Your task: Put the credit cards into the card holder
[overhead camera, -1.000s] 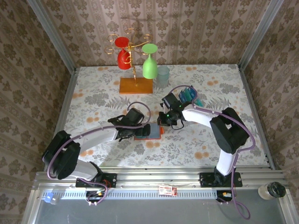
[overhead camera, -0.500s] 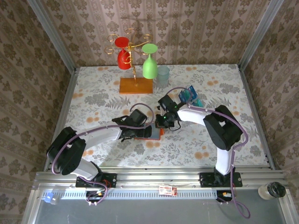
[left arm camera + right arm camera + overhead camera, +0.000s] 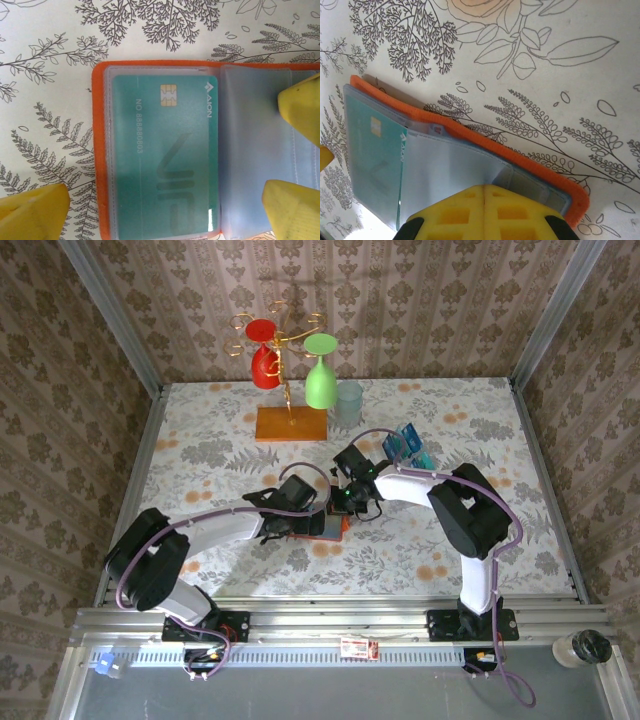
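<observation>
Left gripper (image 3: pixel 162 212) spread over card holder (image 3: pixel 255 150)

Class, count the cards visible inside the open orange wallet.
1: a teal card in one clear pocket of the card holder. The neighbouring pocket looks empty, but the left end effector hides part of it.

The orange card holder (image 3: pixel 98 150) lies open and flat on the floral table (image 3: pixel 50 50) between the spread fingers of the left pincer (image 3: pixel 162 212). A teal chip card (image 3: pixel 165 150) marked AION sits face up in one clear pocket. The closed right pincer (image 3: pixel 485 207) sits over the empty facing pocket, with more blue and teal cards (image 3: pixel 408 446) clustered well beyond it.
</observation>
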Controlling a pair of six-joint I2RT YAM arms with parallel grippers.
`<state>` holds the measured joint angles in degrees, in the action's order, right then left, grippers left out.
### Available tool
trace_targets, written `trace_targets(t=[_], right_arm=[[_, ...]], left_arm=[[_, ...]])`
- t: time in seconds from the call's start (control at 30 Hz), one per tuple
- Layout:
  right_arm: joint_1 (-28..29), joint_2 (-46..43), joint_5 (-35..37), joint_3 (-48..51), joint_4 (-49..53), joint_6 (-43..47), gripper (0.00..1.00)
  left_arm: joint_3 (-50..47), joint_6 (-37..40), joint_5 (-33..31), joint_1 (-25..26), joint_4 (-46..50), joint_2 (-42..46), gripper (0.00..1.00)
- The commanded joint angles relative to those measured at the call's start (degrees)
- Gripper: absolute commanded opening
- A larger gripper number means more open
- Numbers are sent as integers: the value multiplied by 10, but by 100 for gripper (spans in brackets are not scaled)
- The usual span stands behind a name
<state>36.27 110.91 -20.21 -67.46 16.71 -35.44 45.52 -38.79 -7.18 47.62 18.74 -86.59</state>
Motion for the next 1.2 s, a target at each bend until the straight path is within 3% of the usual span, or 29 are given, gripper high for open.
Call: trace_targets(t=[0.0,0.53,0.83,1.17], right_arm=[[5,14,-9,-8,3,-9,0],[4,-20,-10,-15,11,-11,3],[4,-74,15,31,-17,-47,31],[5,-52,-1,57,-60,-77,33]], left_arm=[[3,9,-16,4,-1,-10,100],[-28,-4,-20,4,-16,-27,82],[-38,-9,-20,4,-25,-24,80],[-42,-10,-20,4,-27,-21,80]])
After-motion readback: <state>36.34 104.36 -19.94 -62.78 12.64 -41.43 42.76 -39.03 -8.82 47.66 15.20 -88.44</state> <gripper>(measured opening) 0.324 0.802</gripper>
